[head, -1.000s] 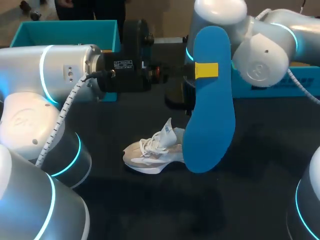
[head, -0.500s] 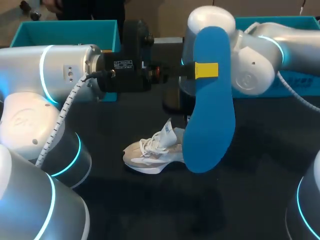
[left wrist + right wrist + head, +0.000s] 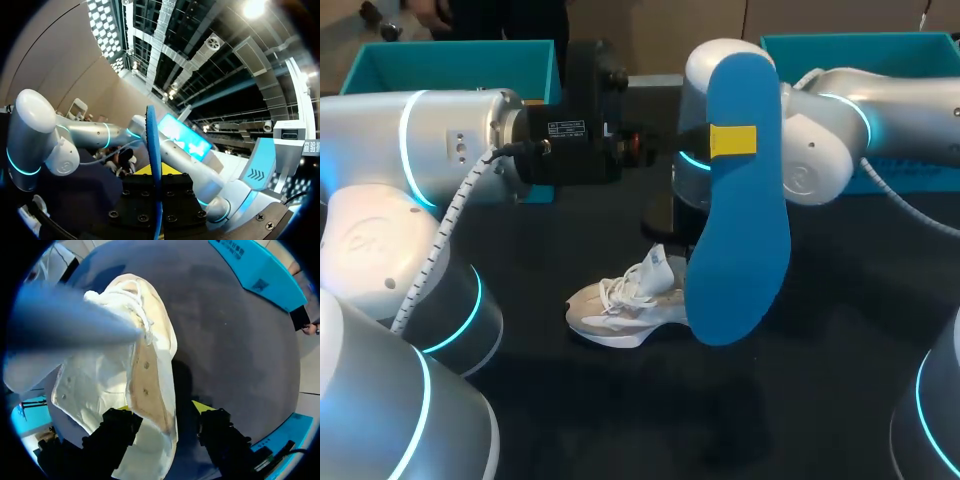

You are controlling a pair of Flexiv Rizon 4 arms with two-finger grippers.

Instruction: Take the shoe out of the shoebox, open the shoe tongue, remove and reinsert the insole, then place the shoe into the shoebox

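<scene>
The left arm (image 3: 440, 140) is coming in from 9 o'clock and lying level, with its wrist pointing toward 3 o'clock. The left gripper (image 3: 732, 139) is pinching the insole (image 3: 740, 250) from both sides, one yellow tip facing the head camera. The right arm (image 3: 865, 105) is coming in from 3 o'clock and reaching past the middle, its wrist pointing down toward 6 o'clock. The right gripper (image 3: 162, 410) is closing its fingers, straddling the shoe (image 3: 150, 370) without clamping it.
</scene>
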